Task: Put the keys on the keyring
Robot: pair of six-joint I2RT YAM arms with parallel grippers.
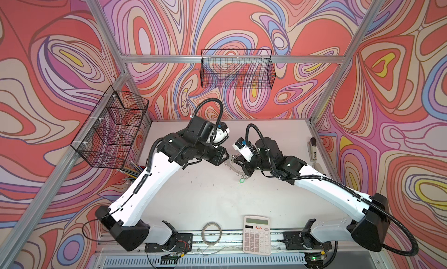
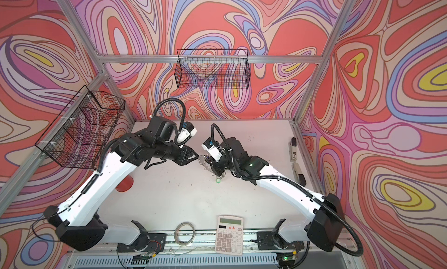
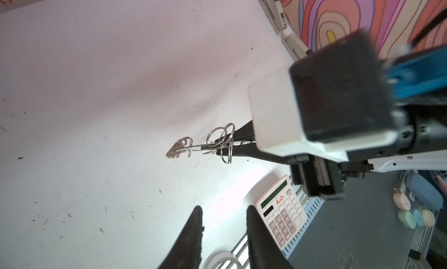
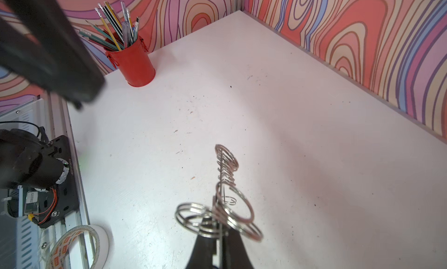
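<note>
Silver keyring (image 1: 233, 164) lifted and tilted, green-tagged key (image 1: 242, 180) beside its edge.

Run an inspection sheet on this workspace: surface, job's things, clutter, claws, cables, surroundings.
Surface: white table, specked and scuffed.
Job's things: keyring held up off the table; green tag just below it, hanging or lying unclear; black-tag key not seen.
Clutter: calculator and tape roll at the front edge; red pen cup by the left wall.
Claws: right claw shut on the keyring; left claw open, empty, close to the keyring.
Cables: black hose looped over each arm; thin wire loose by the left base.
Surroundings: wire baskets on the left and back walls; swirl-patterned walls.
</note>
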